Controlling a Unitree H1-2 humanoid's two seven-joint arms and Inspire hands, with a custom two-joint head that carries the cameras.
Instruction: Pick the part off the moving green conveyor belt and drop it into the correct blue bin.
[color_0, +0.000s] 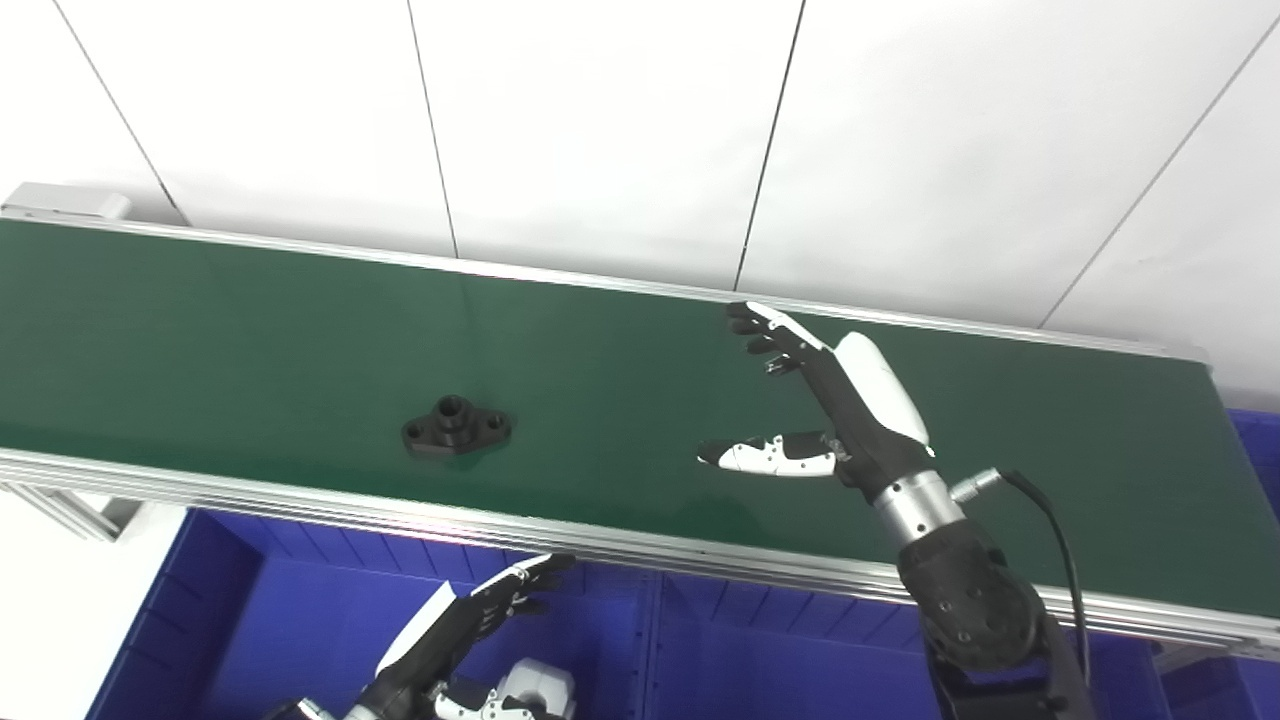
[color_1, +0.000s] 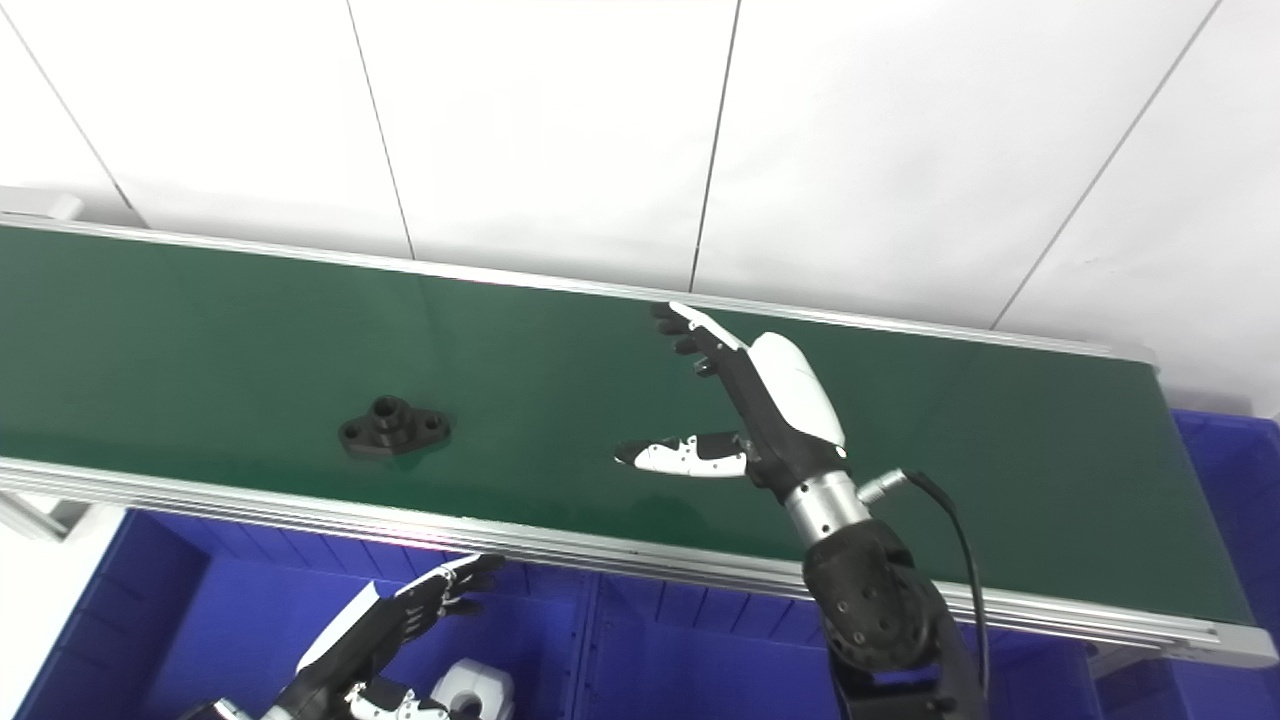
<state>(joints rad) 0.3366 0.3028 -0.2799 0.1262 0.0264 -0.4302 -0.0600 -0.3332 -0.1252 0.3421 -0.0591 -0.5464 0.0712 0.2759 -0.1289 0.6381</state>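
Both hands hold nothing: the right hand (color_0: 840, 410) hovers mid-frame over the green belt (color_0: 250, 330), fingers (color_0: 765, 335) spread wide; the left hand (color_0: 470, 620) hangs open over a blue bin (color_0: 200, 600). The black part (color_0: 456, 425) lies left of centre.

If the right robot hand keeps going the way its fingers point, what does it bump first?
Probably the belt's far silver rail, then the white wall. The right robot hand points up-left across the green belt, past the black part; depth is unclear.

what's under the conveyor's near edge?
Blue bins sit below the conveyor belt. The open left hand hovers over one, with a white part beside it. The belt covers the bins' far halves, so contents there stay unseen.
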